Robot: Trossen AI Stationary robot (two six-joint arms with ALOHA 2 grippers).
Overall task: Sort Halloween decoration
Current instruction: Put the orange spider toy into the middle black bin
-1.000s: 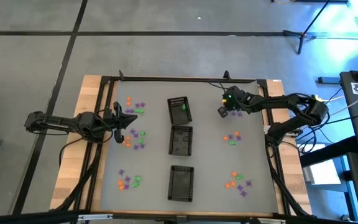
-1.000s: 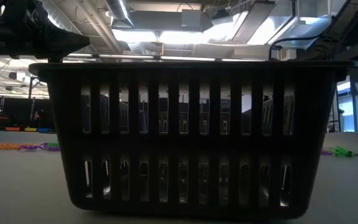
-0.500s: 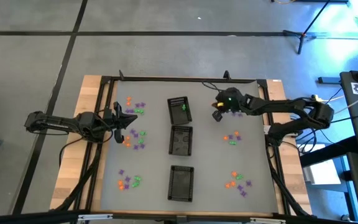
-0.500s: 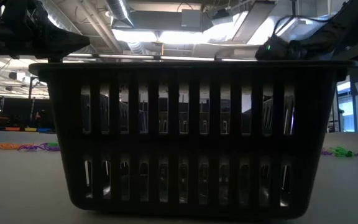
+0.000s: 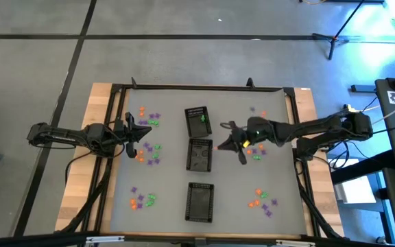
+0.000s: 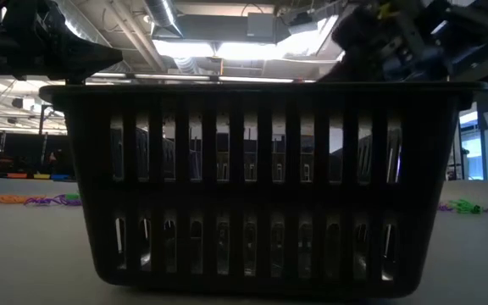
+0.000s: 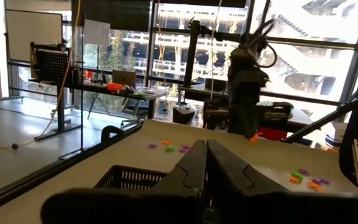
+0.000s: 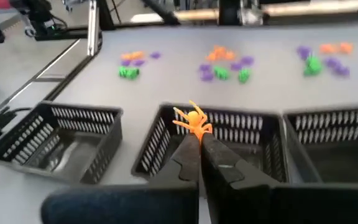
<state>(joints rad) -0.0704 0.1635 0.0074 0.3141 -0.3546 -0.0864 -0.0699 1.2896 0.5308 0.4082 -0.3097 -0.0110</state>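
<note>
Now your right gripper point(image 8: 199, 138) pinches tiny orange plastic spider trinket point(image 8: 192, 119), just beside middle black mesh tray point(image 5: 199, 155). Your left gripper point(image 5: 149, 132) pressed together, empty, among left-side trinket clusters point(image 5: 149, 152).

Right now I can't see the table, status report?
Right gripper shut on orange trinket, approaching middle tray. Left gripper shut, empty, waiting by left piles. Nothing in the way.
</note>
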